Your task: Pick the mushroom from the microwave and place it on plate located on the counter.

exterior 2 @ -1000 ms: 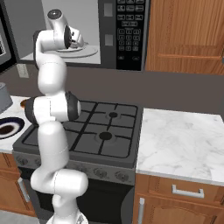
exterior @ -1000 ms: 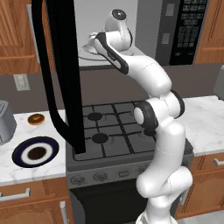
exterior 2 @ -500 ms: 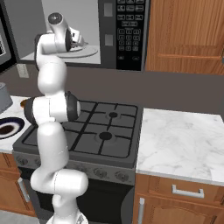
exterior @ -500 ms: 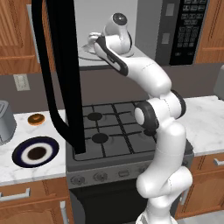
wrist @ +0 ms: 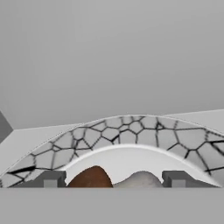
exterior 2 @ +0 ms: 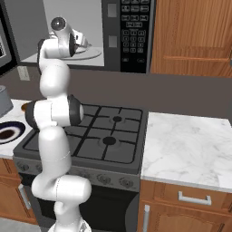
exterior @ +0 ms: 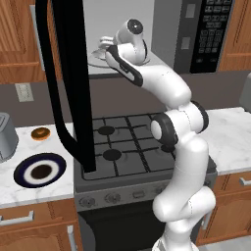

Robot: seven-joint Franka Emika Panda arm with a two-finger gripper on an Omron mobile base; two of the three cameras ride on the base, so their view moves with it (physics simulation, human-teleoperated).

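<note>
The microwave (exterior: 122,29) stands open above the stove, and my arm reaches into its grey cavity. In the hand view my gripper (wrist: 113,179) is open, its fingertips (wrist: 51,179) set wide apart. The brown mushroom (wrist: 89,178) lies between them, nearer the left tip, on a plate with a white centre and a crackled rim. From the base views the gripper (exterior: 103,46) (exterior 2: 84,41) hangs over that plate. The navy plate (exterior: 40,170) (exterior 2: 7,132) rests on the marble counter (exterior: 29,188) left of the stove.
The black microwave door (exterior: 68,83) hangs open between the cavity and the left counter. A doughnut (exterior: 40,133) and a toaster (exterior: 5,142) sit behind the navy plate. The black stovetop (exterior: 127,152) lies below the arm. The keypad (exterior 2: 132,31) is to the right.
The hand has shifted only slightly inside the microwave cavity. The plate, doughnut and door have not moved.
</note>
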